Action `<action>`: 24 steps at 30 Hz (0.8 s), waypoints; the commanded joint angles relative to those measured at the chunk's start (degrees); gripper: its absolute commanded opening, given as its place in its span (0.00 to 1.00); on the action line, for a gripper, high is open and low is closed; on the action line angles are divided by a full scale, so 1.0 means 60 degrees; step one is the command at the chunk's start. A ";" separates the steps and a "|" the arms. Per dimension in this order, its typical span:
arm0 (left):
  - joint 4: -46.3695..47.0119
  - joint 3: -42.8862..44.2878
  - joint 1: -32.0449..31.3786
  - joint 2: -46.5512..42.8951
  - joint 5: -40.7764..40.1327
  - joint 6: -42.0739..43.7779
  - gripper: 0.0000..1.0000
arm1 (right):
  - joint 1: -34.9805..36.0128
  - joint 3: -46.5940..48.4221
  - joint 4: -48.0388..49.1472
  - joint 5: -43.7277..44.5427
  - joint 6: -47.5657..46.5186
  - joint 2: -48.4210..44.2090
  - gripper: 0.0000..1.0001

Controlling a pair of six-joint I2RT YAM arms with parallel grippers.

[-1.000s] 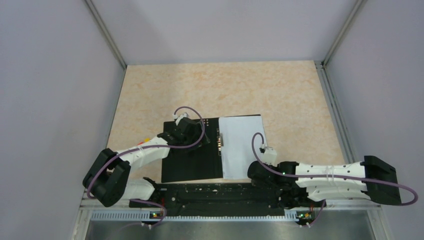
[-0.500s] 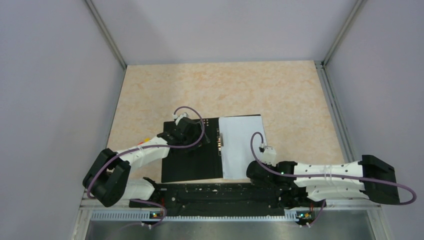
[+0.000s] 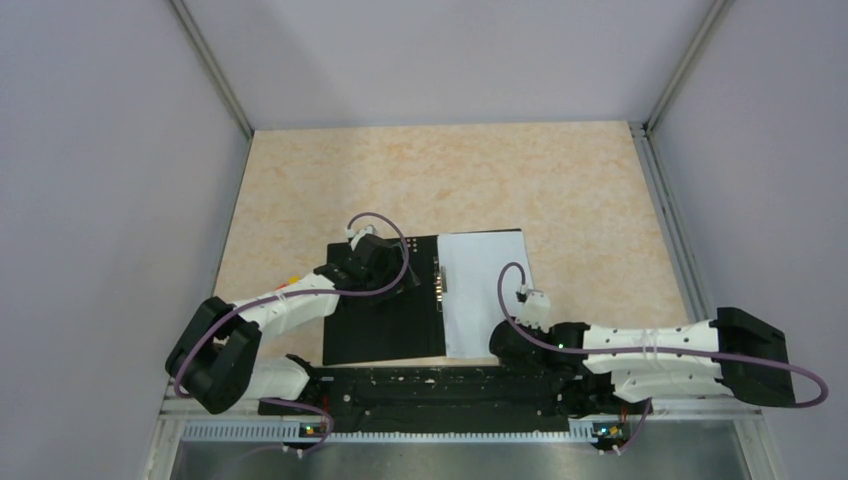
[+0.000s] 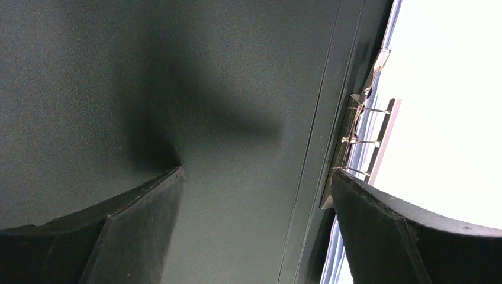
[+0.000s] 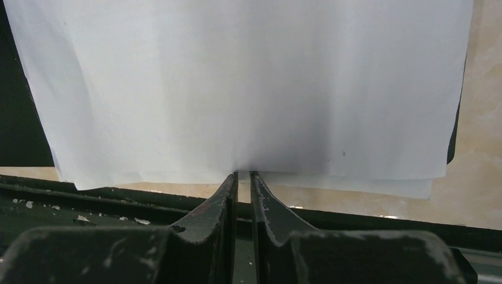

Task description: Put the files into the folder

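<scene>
Files (image 3: 485, 290) lie as a slightly fanned stack on the right half of the open folder (image 3: 385, 325), just right of the spine clip (image 3: 439, 280). In the right wrist view a lower sheet pokes out at the near right corner, and the top sheet shows soft ripples. Your right end effector (image 3: 505, 340) sits at the middle of the stack's near edge, clenched almost fully, with only a sliver between the fingers and nothing visibly held. Your left end effector (image 3: 375, 262) is released wide and rests on the black left inner face, close to the clip.

This looks like squaring the sheets into the folder. Nudge the near edge away from you slowly and low to the counter (image 3: 440, 180), because thin paper will buckle rather than slide if you hurry. Push at the centre so the stack does not swing. Let the left arm pin the cover so the folder does not creep, and stop once no sheet overhangs the near edge
</scene>
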 commanded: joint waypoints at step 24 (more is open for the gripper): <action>0.0159 0.2509 0.0230 0.0712 -0.0343 0.1291 0.98 | -0.0406 0.1008 -0.0833 -0.0049 -0.1502 -0.0181 0.30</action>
